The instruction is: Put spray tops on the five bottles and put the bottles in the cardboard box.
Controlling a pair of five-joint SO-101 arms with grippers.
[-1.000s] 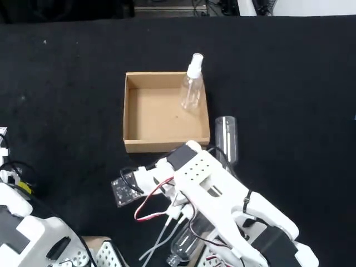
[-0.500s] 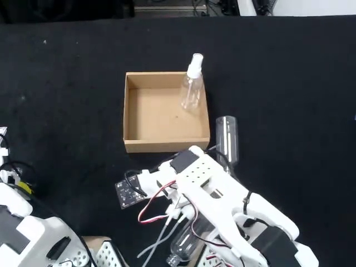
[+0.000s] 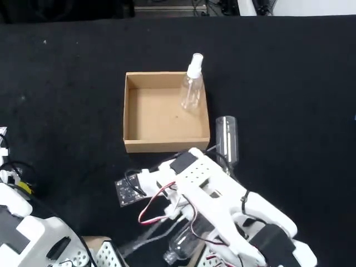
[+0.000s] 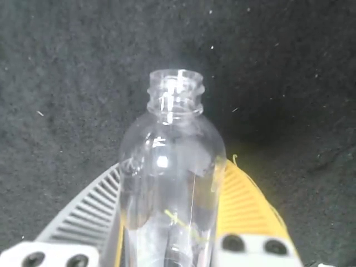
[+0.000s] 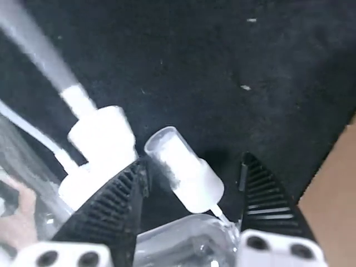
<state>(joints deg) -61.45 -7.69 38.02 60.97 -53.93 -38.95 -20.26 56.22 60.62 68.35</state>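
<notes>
Holding an uncapped bottle [image 4: 167, 189] clamped in the jaws of my left gripper [image 4: 172, 166], counter's near left; mid-counter, the cardboard box [image 3: 167, 146] carries one capped bottle [image 3: 192, 92]; jaws of my right gripper [image 5: 193, 161] gape around a spray top [image 5: 186, 175], which may skid off if they close off-centre.

Robot lab bench: black-cloth table [image 3: 289, 67], cables [image 3: 203, 6] behind.
</notes>
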